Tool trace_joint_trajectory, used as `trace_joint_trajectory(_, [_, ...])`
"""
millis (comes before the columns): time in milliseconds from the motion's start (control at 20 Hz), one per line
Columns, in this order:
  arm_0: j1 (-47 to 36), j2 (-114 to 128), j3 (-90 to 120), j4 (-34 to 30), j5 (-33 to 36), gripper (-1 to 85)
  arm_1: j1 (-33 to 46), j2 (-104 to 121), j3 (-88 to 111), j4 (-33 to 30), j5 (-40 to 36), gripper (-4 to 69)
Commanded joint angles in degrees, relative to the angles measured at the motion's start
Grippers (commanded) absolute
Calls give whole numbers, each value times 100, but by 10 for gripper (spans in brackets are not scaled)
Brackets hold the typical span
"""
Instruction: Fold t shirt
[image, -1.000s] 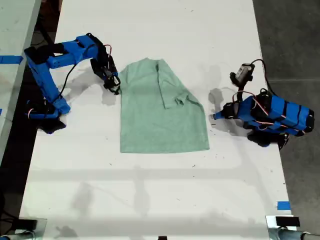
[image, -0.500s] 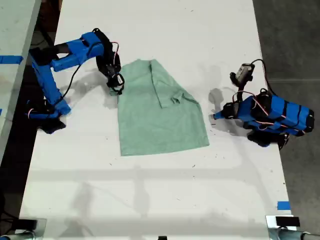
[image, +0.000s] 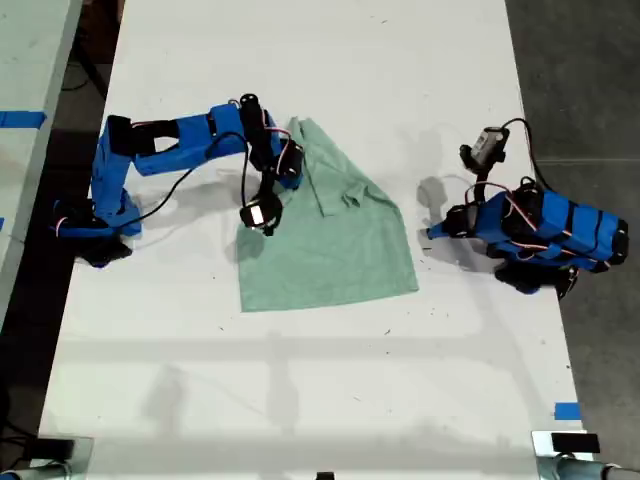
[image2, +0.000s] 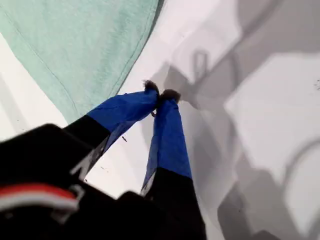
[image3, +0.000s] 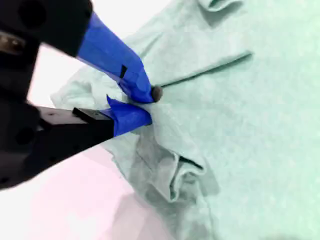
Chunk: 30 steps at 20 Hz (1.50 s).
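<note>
Exterior view: overhead, looking straight down on the whole table (image: 300, 400). Both wrist views ride close behind their jaws — the second nearly on the t shirt (image3: 250, 125), the first apparently just off its hem (image2: 75, 45).

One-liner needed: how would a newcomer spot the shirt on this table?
Start from the long white table in the exterior view: two blue arms sit at its sides. Between them lies a pale mint-green short-sleeved cloth t-shirt, partly folded, with my second pincer pinching one edge. It is the table's only cloth and its only green thing.
</note>
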Motion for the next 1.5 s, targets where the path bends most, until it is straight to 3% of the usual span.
trace_joint_trajectory(0, [255, 44, -325, -229, -167, 83, -35, 35, 237, -149, -53, 22])
trace_joint_trajectory(300, [-35, 782, -308, 9, -167, 102, -44, 35, 237, -149, -53, 22])
trace_joint_trajectory(450, [-237, 1837, -9, 615, 35, 13, -53, 35, 237, -149, -53, 22])
trace_joint_trajectory(550, [-290, 3234, 1187, 729, -316, -2, -53, 35, 237, -149, -62, 22])
trace_joint_trajectory(750, [659, 6179, 5388, -782, -1617, -2, -26, 35, 237, -149, -62, 22])
trace_joint_trajectory(950, [686, 10424, 9545, -1960, -2276, -3, -88, 35, 237, -149, -35, 22])
trace_joint_trajectory(1050, [483, 12261, 11294, -2171, -2206, -3, -53, 35, 237, -149, -35, 22])
trace_joint_trajectory(1150, [545, 13966, 12612, -1978, -2215, -3, -70, 35, 237, -149, -9, 22])
trace_joint_trajectory(1200, [439, 13808, 12894, -2241, -2136, -3, -70, 35, 237, -149, 18, 22])
trace_joint_trajectory(1450, [281, 13939, 12911, -2145, -2127, -3, -114, 35, 237, -149, 26, 22])
